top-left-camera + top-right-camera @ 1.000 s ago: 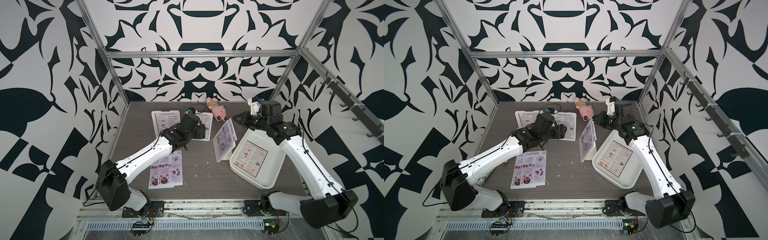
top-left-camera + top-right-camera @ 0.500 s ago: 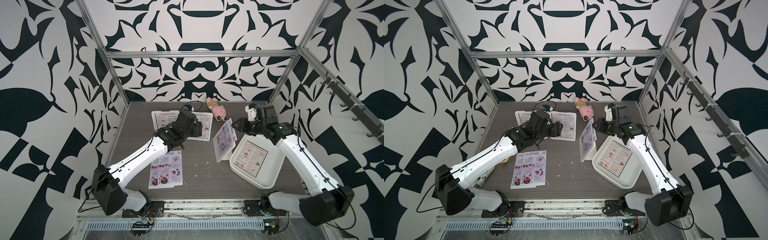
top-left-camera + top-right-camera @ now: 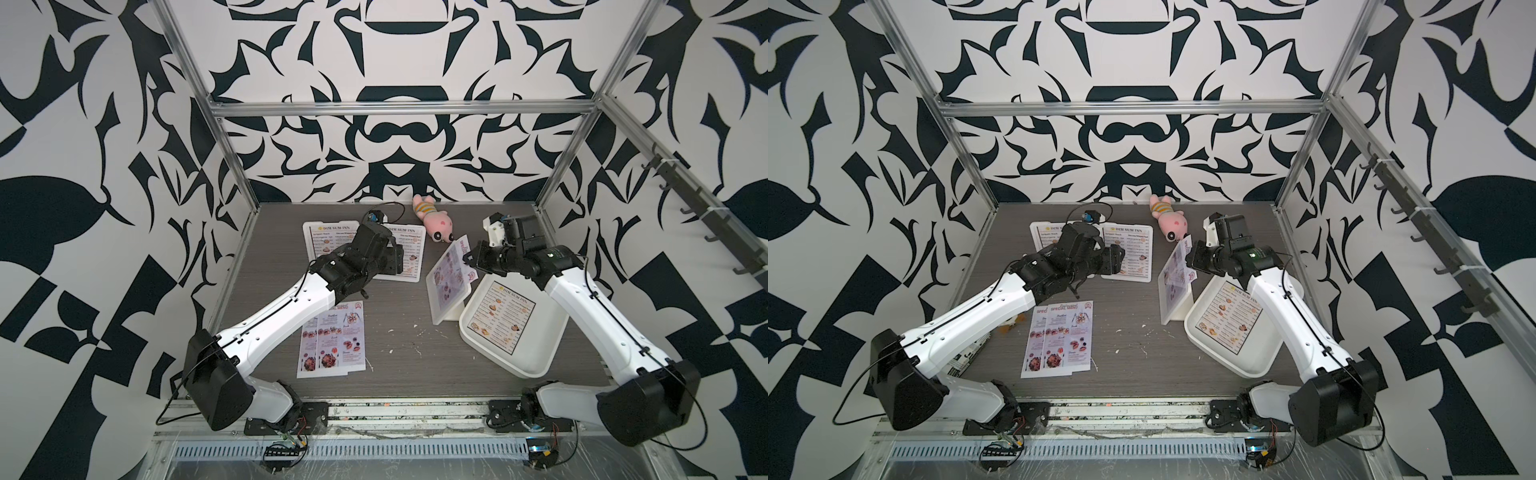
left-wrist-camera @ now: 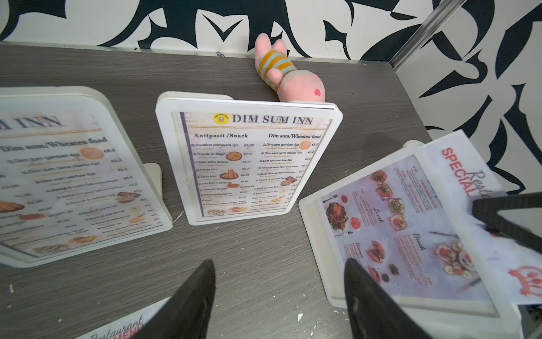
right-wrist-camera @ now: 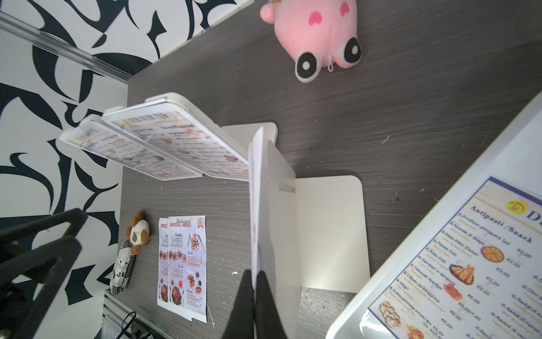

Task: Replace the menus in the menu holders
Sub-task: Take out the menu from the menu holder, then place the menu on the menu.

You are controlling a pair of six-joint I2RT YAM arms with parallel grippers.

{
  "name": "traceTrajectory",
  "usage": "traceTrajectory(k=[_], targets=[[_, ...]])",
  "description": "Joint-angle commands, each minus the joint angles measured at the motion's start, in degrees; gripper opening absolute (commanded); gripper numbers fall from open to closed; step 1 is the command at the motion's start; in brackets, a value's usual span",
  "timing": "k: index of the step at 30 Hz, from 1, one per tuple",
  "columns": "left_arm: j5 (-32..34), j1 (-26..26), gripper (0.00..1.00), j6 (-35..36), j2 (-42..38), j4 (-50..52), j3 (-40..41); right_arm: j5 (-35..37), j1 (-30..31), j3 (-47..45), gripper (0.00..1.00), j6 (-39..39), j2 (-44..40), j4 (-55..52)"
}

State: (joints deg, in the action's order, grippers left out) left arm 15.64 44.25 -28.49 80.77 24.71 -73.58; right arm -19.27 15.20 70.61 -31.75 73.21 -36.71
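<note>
1. Step in hand, as judged: drawing the pink menu (image 4: 410, 223) out of the last holder (image 4: 313, 226), standing on its foot just beside the tray (image 3: 536, 357). Sheet partly out, red heading past the top edge.
2. State of the right gripper (image 5: 254, 274): pressed together on the free edge of this sheet, only thin paper held.
3. State of the left gripper (image 4: 278, 293): spread apart, empty, hovering low over the table (image 3: 399, 299) in front of the holders, touching nothing.
4. Pull straight along the slot, in line with the holder's face. No twisting, otherwise risk of a crease or a tear at the pinch.
5. Probably a light holder, so likely to slide or tip together with the sheet. Better to bring the left gripper to the frame's lower edge and press it down during the pull.
6. Keep the pull slow and stop at any sticking in the corners. Keep the sheet clear of the tray rim while lifting.
7. Once free, lay the sheet flat beside the two pink menus (image 3: 334, 340) on the table.
8. After that, take the Dim Sum sheet (image 3: 500, 318) from the tray for this holder.
9. Leave the other two holders (image 4: 164, 152) alone: Dim Sum menus inside, seemingly done. Mind the left arm, close to both.
</note>
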Motion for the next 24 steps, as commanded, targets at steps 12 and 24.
traceTrajectory(k=[12,24], targets=[[4.48,-3.91,0.73,0.83,-4.1,2.77,0.14,-12.93,5.25,14.03,0.0,-3.33,-1.98,10.84],[9.21,-18.3,0.77,-1.47,-13.64,10.14,2.42,-14.2,32.3,12.09,0.0,-4.48,12.81,22.15]])
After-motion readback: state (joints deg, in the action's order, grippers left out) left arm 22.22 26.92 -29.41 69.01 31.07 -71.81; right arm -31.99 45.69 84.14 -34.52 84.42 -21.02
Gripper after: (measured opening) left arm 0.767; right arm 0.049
